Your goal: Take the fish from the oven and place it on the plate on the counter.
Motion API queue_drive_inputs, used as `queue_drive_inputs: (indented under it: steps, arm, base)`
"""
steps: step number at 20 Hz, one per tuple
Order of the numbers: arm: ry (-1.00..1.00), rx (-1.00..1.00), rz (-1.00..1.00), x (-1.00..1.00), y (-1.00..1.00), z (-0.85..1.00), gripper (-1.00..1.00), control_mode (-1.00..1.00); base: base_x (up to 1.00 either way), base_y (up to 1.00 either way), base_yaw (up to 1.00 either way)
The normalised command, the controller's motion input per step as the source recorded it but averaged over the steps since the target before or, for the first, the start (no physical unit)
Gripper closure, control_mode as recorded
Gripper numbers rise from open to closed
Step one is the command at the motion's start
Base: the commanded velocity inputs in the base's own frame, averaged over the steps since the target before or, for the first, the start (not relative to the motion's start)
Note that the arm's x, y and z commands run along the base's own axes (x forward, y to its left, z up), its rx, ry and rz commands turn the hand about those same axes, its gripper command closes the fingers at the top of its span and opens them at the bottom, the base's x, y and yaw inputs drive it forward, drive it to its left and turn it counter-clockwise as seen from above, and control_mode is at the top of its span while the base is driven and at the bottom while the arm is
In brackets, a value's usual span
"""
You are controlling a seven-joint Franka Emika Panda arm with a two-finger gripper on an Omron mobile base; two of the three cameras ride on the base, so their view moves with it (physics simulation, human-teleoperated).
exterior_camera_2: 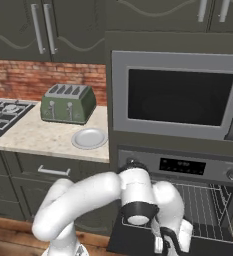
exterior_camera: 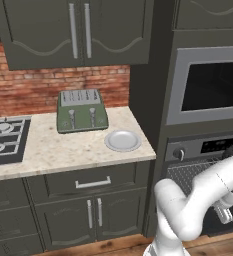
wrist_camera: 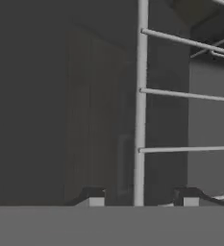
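Inside the open oven point(exterior_camera_2: 188, 200), wire racks point(wrist_camera: 180, 93) sit ahead of the parted, unladen tool point(wrist_camera: 138, 198)

White arm rises from the base, elbow folded, forearm reaching forward and down at low height. In the left base view the gripper point(exterior_camera: 225, 214) hangs at the far right, pointing down. In the right base view the wrist's dark ring faces the camera, with the gripper point(exterior_camera_2: 164, 243) below it near the bottom edge. In the hand view the two dark fingers point(wrist_camera: 91, 196) stand apart, nothing between them but a thin rack bar further off. Gripper partly open, empty.
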Motion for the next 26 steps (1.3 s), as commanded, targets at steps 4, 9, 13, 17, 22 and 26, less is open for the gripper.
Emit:
queue_drive_inputs:
  steps: [4, 9, 13, 17, 22, 26]
  arm:
    - [0.37, 0.0, 0.23, -1.0, 0.27, 0.5, 1.0, -1.0]
    - [0.02, 0.0, 0.29, -0.95, 0.24, 1.0, 1.0, -1.0]
    - [-0.08, 0.04, 0.12, -0.76, -0.11, 1.0, 1.0, -1.0]
    - [-0.18, 0.01, -0.02, -0.47, -0.26, 1.0, 1.0, -1.0]
    - [-0.08, 0.03, -0.24, -0.07, -0.07, 0.93, 1.0, -1.0]
    - [0.0, 0.19, -0.27, 0.16, -0.2, 0.83, 1.0, -1.0]
  base:
    - [0.0, 0.0, 0.0]
    - [0.0, 0.0, 0.0]
    - [0.0, 0.0, 0.0]
    - [0.0, 0.0, 0.0]
    - [0.0, 0.0, 0.0]
    - [0.0, 0.0, 0.0]
